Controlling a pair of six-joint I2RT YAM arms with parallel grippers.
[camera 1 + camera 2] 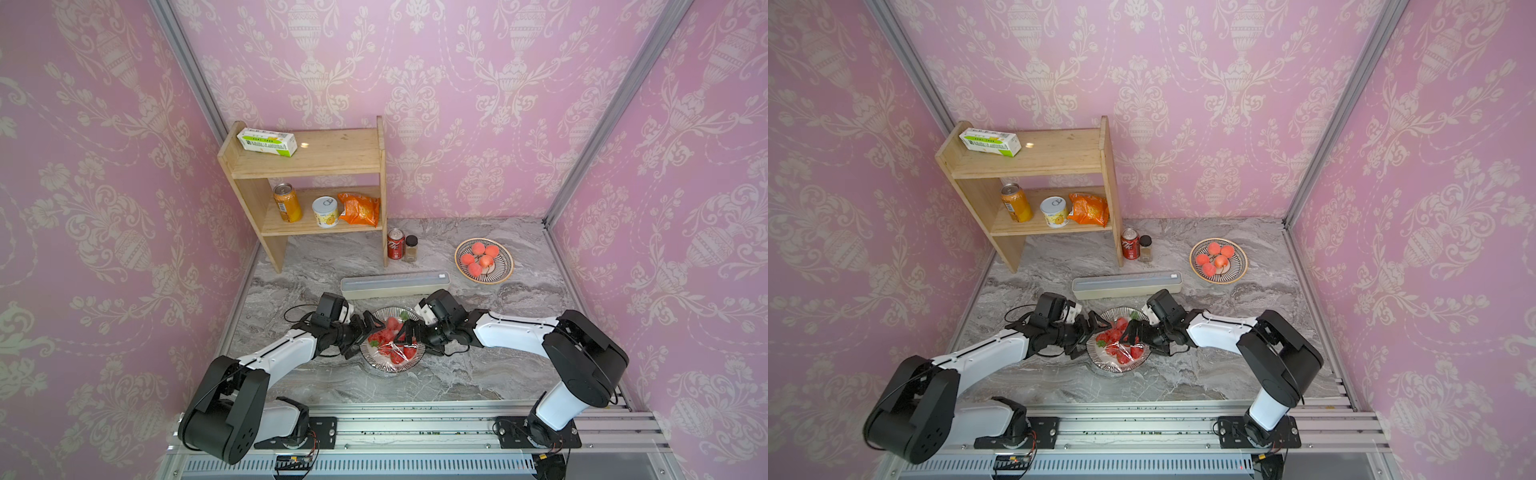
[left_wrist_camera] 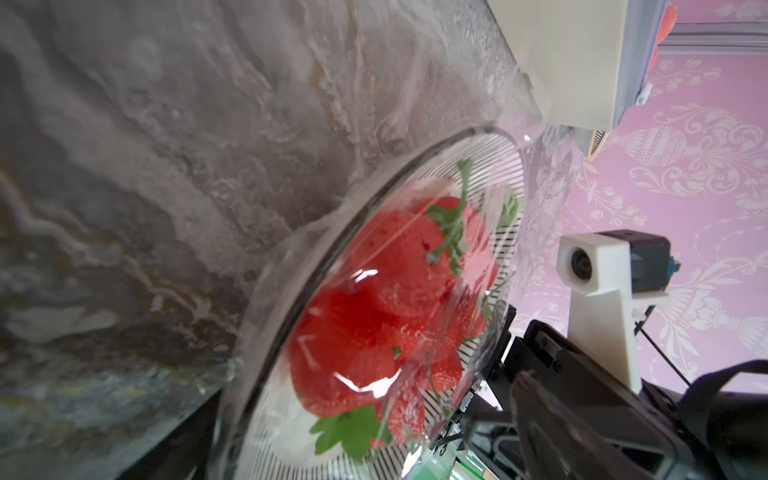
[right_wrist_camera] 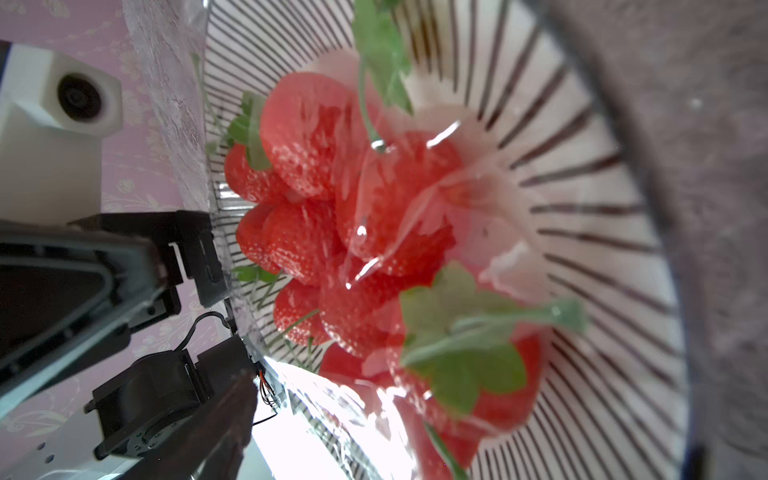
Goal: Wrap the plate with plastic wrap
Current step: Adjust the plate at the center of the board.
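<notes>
A striped plate (image 1: 390, 368) (image 1: 1116, 368) of strawberries (image 1: 392, 334) sits at the middle front of the marble table. Clear glossy plastic wrap (image 1: 395, 354) (image 2: 365, 384) (image 3: 372, 257) lies crinkled over the fruit and down over the rim. My left gripper (image 1: 362, 334) (image 1: 1088, 334) is at the plate's left edge, its jaws spread wide beside the rim. My right gripper (image 1: 409, 334) (image 1: 1131, 332) reaches over the right half of the plate, also open. The long cream wrap box (image 1: 395, 285) (image 1: 1127, 285) lies just behind the plate. Neither wrist view shows its own fingertips clearly.
A wooden shelf (image 1: 307, 166) at the back left holds a green-and-white carton (image 1: 267, 142), two cans and an orange bag (image 1: 359, 210). A cola can (image 1: 395, 244) and a spice jar (image 1: 411, 248) stand beside it. A second plate (image 1: 500, 272) with peaches is at the back right.
</notes>
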